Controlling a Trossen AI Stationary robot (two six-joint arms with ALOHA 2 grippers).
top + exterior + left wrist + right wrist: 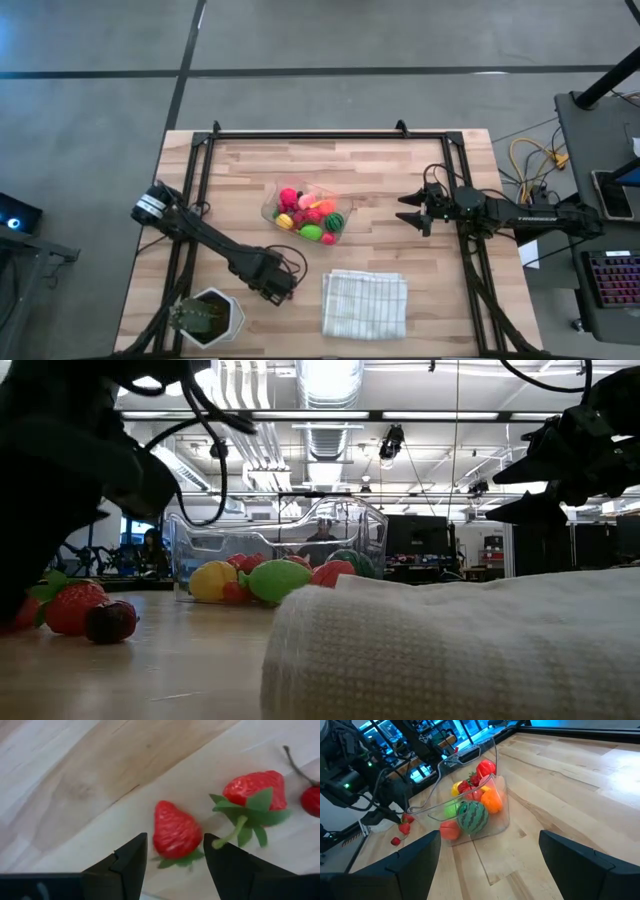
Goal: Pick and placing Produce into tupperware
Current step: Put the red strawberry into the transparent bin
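The left gripper (pixel 175 857) hangs low over the table (pixel 75 780) with its fingers (pixel 125 862) spread partway and nothing between the tips. A small strawberry (pixel 175 832) lies just ahead of the gap and roughly centred on it, so this looks like lining up for a pick. A second strawberry (pixel 255 792) with a green stem sits just past one fingertip, and a cherry (pixel 312 800) a little farther out. They lie loose on the wood, probably because they have not been gathered yet.

Beyond them stands the clear container (pixel 305 212), already holding bright fruit, among it a striped melon (pixel 471 816). Farther still, the right gripper (pixel 408 212) waits, fingers wide and empty, pointing at the container. A folded cloth (pixel 365 303) and a potted plant (pixel 205 317) lie aside.
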